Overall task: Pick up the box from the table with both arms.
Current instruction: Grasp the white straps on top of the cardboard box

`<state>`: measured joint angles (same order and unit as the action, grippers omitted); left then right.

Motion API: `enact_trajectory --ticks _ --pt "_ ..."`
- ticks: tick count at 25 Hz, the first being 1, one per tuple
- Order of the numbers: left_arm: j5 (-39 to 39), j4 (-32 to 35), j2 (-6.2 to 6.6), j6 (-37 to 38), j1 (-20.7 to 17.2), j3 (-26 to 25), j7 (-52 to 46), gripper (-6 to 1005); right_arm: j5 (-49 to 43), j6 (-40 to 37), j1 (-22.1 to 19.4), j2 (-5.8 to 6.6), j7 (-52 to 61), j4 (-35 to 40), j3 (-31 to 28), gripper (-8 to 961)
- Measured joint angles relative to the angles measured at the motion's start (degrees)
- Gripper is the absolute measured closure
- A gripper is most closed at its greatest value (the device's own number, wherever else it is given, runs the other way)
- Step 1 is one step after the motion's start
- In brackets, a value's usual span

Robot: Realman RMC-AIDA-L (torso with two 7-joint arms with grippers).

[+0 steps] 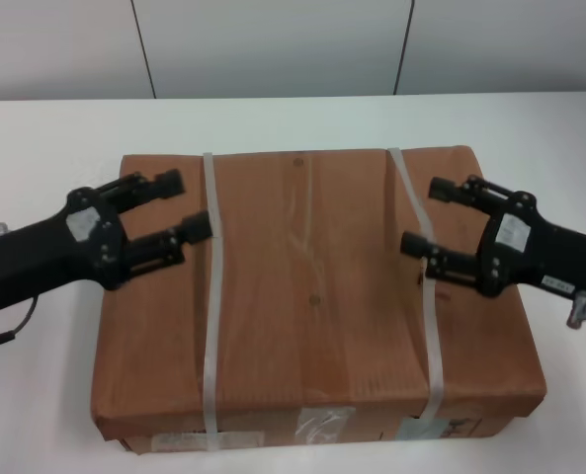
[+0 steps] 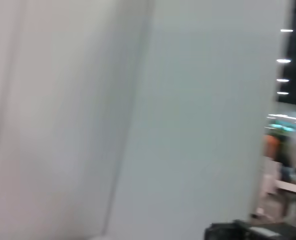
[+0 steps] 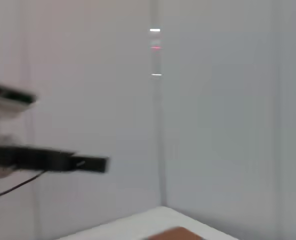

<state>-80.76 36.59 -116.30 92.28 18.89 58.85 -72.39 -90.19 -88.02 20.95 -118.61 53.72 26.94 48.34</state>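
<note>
The box [image 1: 312, 296] lay flat on the white table [image 1: 273, 123], occupying the centre of the head view, with its labelled near face at 6 o'clock and its far edge toward 12 o'clock. Two whitish straps [image 1: 210, 296] ran front to back across the brown paper wrapping, one on each side. The left end effector [image 1: 182, 204] was at 9 o'clock, over the top of the box and just beside the left strap, fingers held apart and gripping nothing. The right end effector [image 1: 429, 214] was at 3 o'clock, over the top close to the right strap, fingers likewise apart and empty. Whether either touched the paper could not be established. The wrist views showed wall panels, a lit room beyond them, the left end effector, a sliver of table edge and a brown corner of the box; they confirmed nothing about contact. Judgement: the box appeared broad, stiff at its edges and probably of some weight, while the top panel showed a shallow dent near the right strap, suggesting the skin yields under load. The paper looked smooth and likely slippery. It was too wide for either end effector to clamp; the sound hold would be opposed inward pressure on the left and right side faces, or under the bottom edges, kept level. The straps were not judged a reliable lifting point. Beyond the table stood the plain panelled wall [image 1: 273, 44].
</note>
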Motion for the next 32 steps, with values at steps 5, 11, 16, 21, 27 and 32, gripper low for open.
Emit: enact_trajectory --ticks 5,11,16,21,27,32 --pt "-0.43 -3.5 0.0 -7.82 0.12 0.07 -2.3 256 3.17 8.43 0.13 0.03 5.81 -4.77 0.01 132" --pt "-0.45 -8.79 -0.2 -16.42 1.78 1.73 -2.17 257 3.29 15.98 3.16 -0.14 9.56 -11.04 0.03 133" --pt "-0.46 -10.67 -0.28 -19.37 2.52 2.42 -1.9 258 3.31 18.5 4.96 -0.27 10.41 -13.43 0.17 133" --pt "-0.54 -11.14 -0.28 -21.04 3.55 4.62 -3.1 261 3.26 19.73 6.34 -0.39 11.03 -15.03 0.58 134" --pt "-1.13 -12.99 -0.2 -23.97 5.9 7.39 -6.27 267 2.77 21.27 9.52 -0.48 11.53 -18.02 1.41 135" --pt "-2.93 -14.9 -0.17 -24.92 8.58 7.86 -9.1 272 2.74 21.33 10.91 -0.48 11.55 -18.47 2.36 136"
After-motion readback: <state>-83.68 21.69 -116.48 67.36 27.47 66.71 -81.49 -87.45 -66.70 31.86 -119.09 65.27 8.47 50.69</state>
